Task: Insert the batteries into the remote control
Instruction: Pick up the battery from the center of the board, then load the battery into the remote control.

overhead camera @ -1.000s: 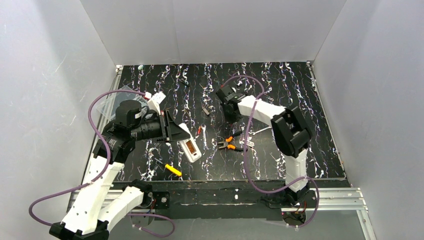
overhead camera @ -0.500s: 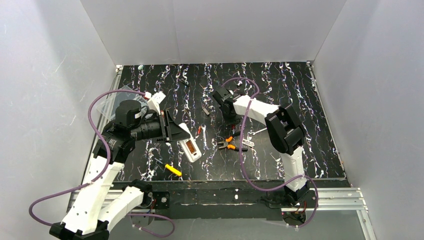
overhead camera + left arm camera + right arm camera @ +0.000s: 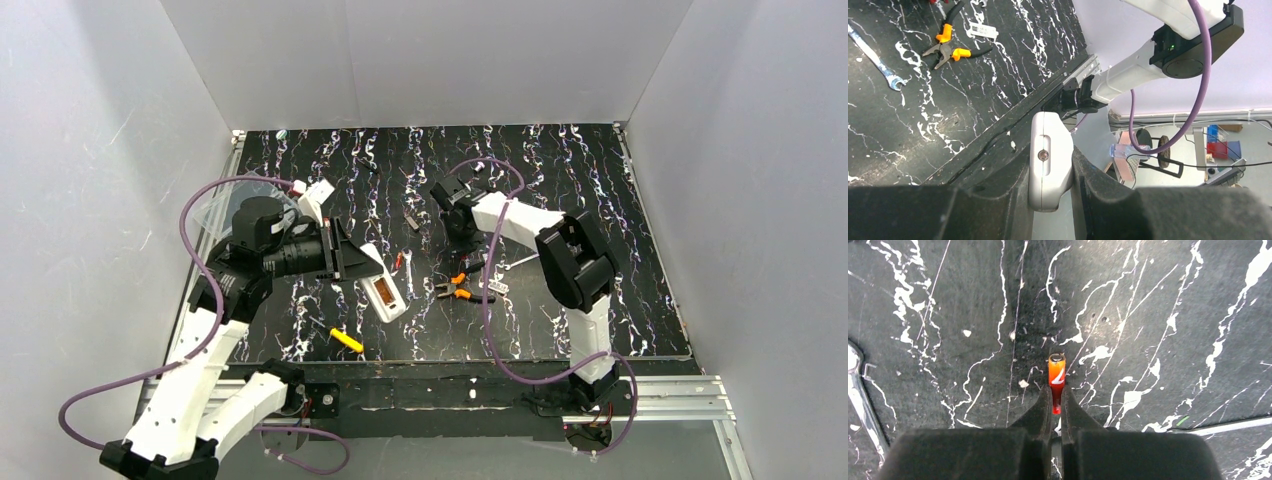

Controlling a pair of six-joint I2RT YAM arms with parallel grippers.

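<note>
My left gripper point(image 3: 357, 265) is shut on the white remote control point(image 3: 384, 294) and holds it tilted above the mat, with its orange-lined battery recess facing up. In the left wrist view the remote's end point(image 3: 1050, 150) sits clamped between my fingers point(image 3: 998, 200). My right gripper point(image 3: 461, 230) points down at the mat's middle. In the right wrist view the right gripper point(image 3: 1056, 396) is shut on one red-orange battery point(image 3: 1056, 371), which sticks out past the tips, just over the mat. A small red thing point(image 3: 398, 261) lies beside the remote; I cannot tell whether it is the other battery.
Orange-and-black pliers point(image 3: 458, 291) and a white label point(image 3: 497, 286) lie right of the remote. A wrench point(image 3: 408, 276) lies by the red thing. A yellow-handled tool point(image 3: 347, 341) lies near the front edge. A clear box point(image 3: 215, 208) sits at the left.
My right gripper has shifted slightly toward the near side, and its elbow has swung left. My left gripper has moved a little to the right with the remote.
</note>
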